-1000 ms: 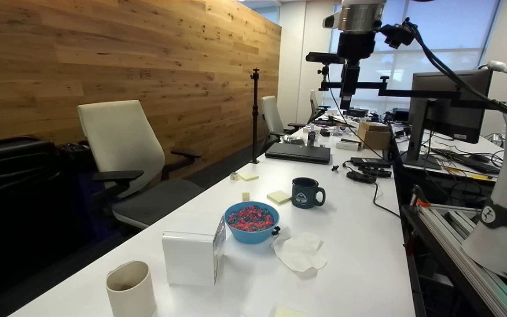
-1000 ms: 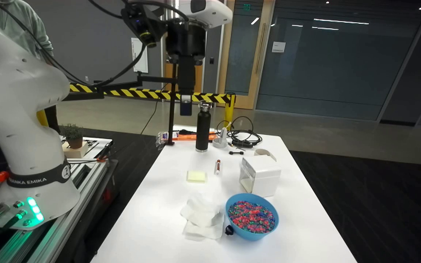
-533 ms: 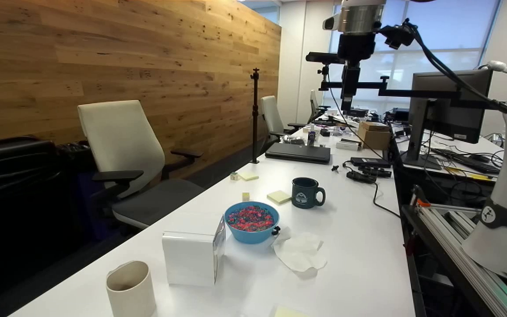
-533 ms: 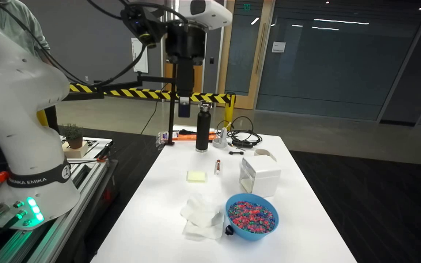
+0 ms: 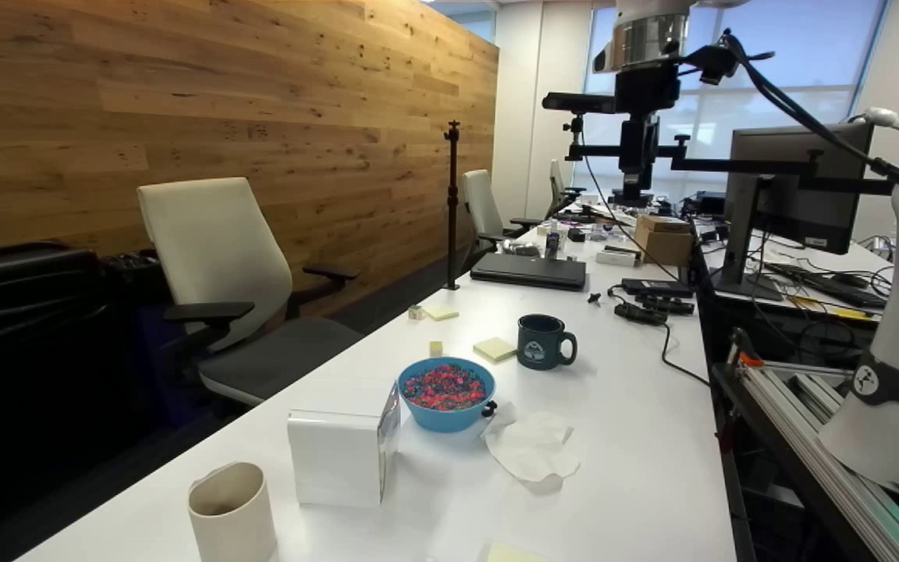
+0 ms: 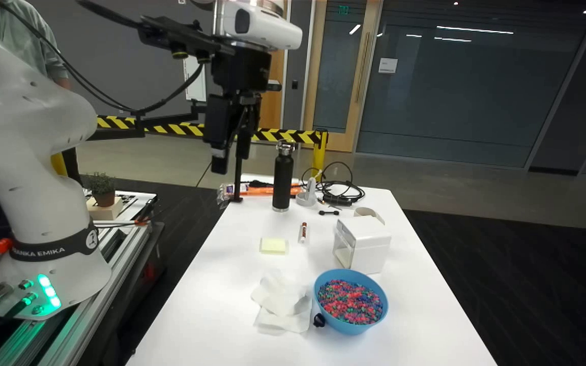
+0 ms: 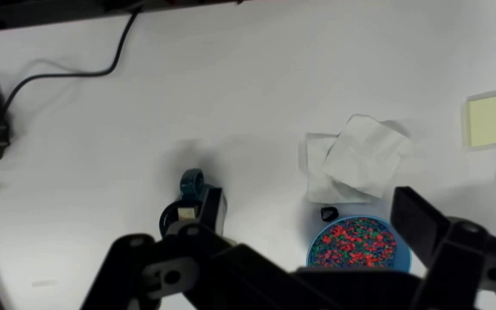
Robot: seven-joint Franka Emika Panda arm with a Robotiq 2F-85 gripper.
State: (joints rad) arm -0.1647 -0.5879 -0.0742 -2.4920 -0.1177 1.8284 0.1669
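My gripper (image 7: 310, 204) is open and holds nothing, its fingers spread wide in the wrist view. It hangs high above the white table in both exterior views, touching nothing. Below it sits a blue bowl (image 7: 404, 258) of red, green and blue bits, partly covered by the gripper body. A small black ring-like piece (image 7: 334, 213) lies by the bowl's rim, beside crumpled white paper napkins (image 7: 368, 155). The left finger partly hides a dark green mug (image 7: 191, 183), with a small pale cube (image 7: 186, 213) visible inside its rim; the mug (image 5: 539, 351) stands upright.
A white box-like holder (image 6: 369, 244) stands by the bowl, and a beige cup (image 5: 235, 515) beyond it. Sticky notes (image 6: 273, 246), a marker (image 6: 303, 231) and a tall black bottle (image 6: 283, 183) are on the table. A black flat case (image 5: 529, 271) and cables lie farther off.
My gripper has turned about its upright axis, so both fingers now show in an exterior view. It has also shifted somewhat toward the robot's base. Things on the table have not moved.
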